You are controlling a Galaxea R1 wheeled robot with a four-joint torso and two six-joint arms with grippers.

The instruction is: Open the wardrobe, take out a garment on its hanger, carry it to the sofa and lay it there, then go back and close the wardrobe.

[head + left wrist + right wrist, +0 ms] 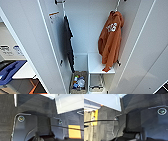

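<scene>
At upper right the soft, light garment [110, 40] hung limp, best lifted by its hanger [116, 6]; gripper states could not be told.

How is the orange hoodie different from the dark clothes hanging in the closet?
The garment is burnt orange with white letters on its chest; the dark garment is grey-black with no lettering that can be seen. The orange one hangs on the right side, above a white shelf; the dark one hangs on the left, by the open door. The orange one looks bulky, the dark one flat and thin. Both hang inside the open wardrobe.
</scene>
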